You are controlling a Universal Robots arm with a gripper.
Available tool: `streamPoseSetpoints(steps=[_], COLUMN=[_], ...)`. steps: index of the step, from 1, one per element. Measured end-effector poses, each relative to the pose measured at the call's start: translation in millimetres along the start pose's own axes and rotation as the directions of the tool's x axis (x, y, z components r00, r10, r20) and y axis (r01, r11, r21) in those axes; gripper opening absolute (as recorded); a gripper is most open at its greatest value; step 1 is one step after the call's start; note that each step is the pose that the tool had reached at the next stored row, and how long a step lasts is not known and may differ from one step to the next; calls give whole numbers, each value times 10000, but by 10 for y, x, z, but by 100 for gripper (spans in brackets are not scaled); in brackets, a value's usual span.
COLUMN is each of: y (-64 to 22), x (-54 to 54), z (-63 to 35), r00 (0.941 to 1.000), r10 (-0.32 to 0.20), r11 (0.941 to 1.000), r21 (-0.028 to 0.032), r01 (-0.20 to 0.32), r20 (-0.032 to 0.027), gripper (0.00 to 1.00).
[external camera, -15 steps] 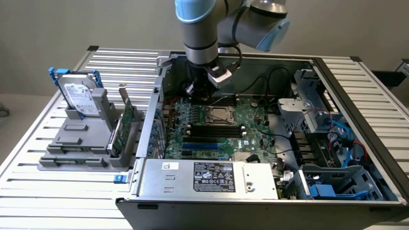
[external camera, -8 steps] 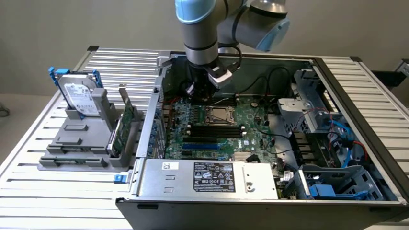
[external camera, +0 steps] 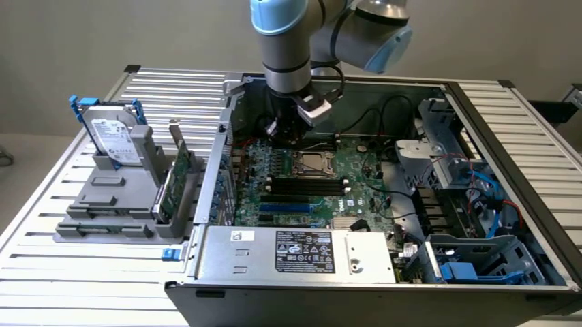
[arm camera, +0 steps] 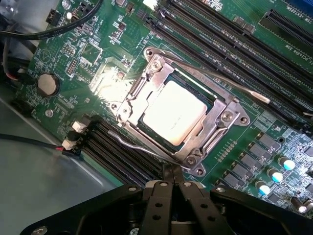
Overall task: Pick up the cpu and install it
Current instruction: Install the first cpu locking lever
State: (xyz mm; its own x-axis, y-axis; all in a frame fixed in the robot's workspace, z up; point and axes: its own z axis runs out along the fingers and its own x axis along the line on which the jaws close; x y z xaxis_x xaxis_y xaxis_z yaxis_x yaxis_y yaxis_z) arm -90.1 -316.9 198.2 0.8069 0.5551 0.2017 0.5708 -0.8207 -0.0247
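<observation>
The cpu [arm camera: 173,116], a small square chip with a pale silvery top, lies flat inside the metal socket frame [arm camera: 230,117] on the green motherboard [arm camera: 88,58]. In the exterior view the cpu [external camera: 310,163] sits mid-board inside the open computer case. My gripper [arm camera: 171,172] hovers just beside the socket's edge, its black fingers pressed together and shut with nothing between them. From outside, the gripper [external camera: 287,136] hangs under the arm, above the board just behind the socket.
Black memory slots [arm camera: 230,44] flank the socket, and black cables [arm camera: 29,34] run nearby. A grey hard drive with blue handles [external camera: 114,139] and an upright green card [external camera: 182,170] stand on a grey holder at the exterior view's left. The power supply [external camera: 300,252] fills the case's front left.
</observation>
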Motion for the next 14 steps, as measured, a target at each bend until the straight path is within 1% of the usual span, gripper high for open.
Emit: streamPoseSetpoints(steps=[4,11,14], y=[3,5,8], x=[5,9,15], z=[11,10,11], r00=[10000,9999,9999], r10=[-75,-115,-125], r11=[10000,9999,9999], r21=[-13,-73,-85], r01=[75,115,126], r20=[1,51,60], gripper=[11,11,11])
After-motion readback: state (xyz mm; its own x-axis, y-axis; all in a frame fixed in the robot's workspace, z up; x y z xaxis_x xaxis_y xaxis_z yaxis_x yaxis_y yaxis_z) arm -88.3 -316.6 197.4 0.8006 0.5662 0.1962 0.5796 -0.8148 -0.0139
